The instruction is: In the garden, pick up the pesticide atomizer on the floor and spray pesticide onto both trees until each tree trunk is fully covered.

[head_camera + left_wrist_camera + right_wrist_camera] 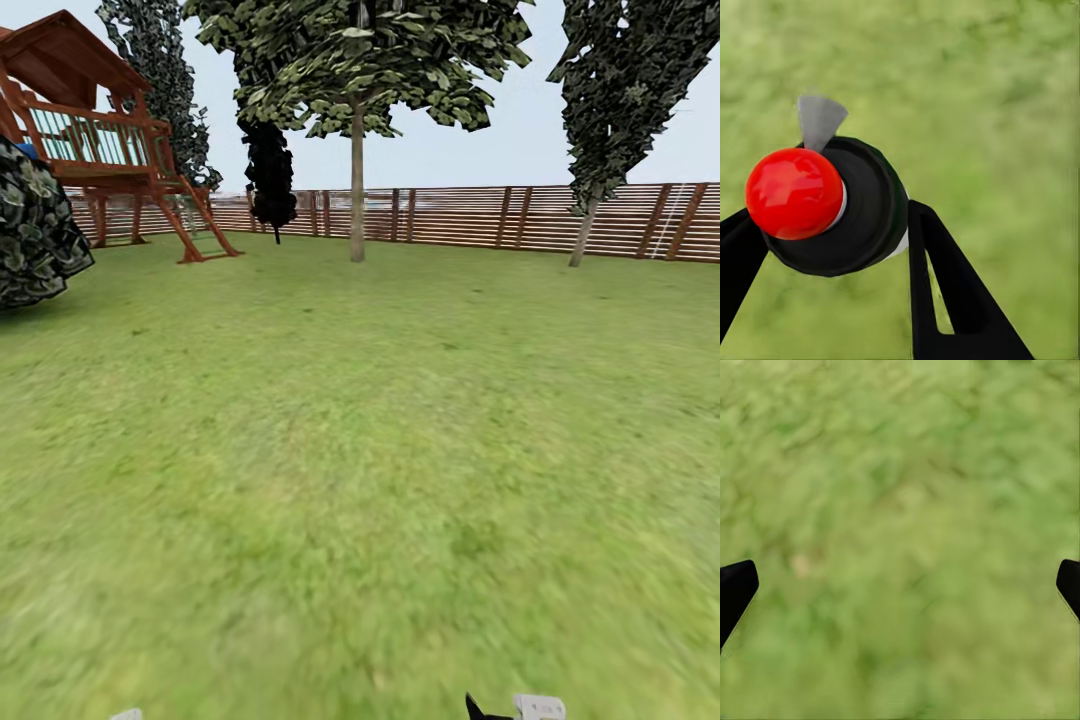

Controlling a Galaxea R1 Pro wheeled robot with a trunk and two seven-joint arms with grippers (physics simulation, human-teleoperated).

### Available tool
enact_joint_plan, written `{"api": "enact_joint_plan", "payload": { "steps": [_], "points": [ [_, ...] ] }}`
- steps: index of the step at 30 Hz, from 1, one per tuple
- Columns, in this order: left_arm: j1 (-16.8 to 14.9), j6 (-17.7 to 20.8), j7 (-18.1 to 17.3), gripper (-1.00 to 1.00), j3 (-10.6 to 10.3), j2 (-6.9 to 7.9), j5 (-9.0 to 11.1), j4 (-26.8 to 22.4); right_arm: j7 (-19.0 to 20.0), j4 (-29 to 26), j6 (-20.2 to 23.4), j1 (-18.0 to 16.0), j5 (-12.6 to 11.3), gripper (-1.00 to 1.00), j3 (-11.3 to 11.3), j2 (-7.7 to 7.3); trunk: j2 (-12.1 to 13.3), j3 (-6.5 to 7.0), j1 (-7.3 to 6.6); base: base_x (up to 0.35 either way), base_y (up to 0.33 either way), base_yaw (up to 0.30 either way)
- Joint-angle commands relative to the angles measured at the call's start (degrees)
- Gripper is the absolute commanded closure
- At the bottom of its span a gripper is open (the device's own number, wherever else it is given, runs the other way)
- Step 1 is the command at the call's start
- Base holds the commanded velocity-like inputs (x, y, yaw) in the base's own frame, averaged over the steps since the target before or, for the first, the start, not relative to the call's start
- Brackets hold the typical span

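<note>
Lawn [360,470]: green grass running from the near edge to the far fence, blurred up close.

Fence [480,216]: brown horizontal wooden slats along the far side of the garden.

Tree [357,60]: pale green blocky canopy, far and a little left of centre. Its trunk [357,185] is a straight grey-brown column, bare low down, standing just in front of the fence.

Dark conifers: one at far right [625,90] with a thin leaning trunk, one at far left [160,70] behind the playhouse, and a small black one [270,175] just left of the trunk.

Playhouse [95,130]: red-brown timber on stilts with a railed deck and a ladder, far left. A dark leafy bush [35,225] sits at the left edge, nearer than the playhouse.

Atomizer [832,206]: black round body with a glossy red cap and a grey trigger tab, seen in the left wrist view (end-on, over grass).

Left gripper [832,240]: black fingers pressed against either side of the atomizer, pinching it.

Right gripper [900,585]: fingertips spread wide at opposite edges of the right wrist view, grass between them.
</note>
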Motion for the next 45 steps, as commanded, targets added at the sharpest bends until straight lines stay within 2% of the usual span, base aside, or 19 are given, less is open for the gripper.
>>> {"api": "enact_joint_plan", "payload": {
  "steps": [1, 45],
  "points": [
    [0.0, -0.1, -0.3, 1.00, 0.5, -0.02, -0.1, 0.0, 0.4, 0.0, -0.1, 0.0, 0.2, -1.00, -0.5, 0.00, 0.0, -0.05, 0.02, 0.339, 0.000, 0.000],
    [0.0, -0.1, -0.3, 1.00, 0.4, -0.02, -0.1, 0.0, 0.4, 0.0, -0.1, 0.0, 0.2, -1.00, -0.5, 0.00, 0.0, -0.05, 0.02, 0.339, 0.000, 0.000]
  ]
}}
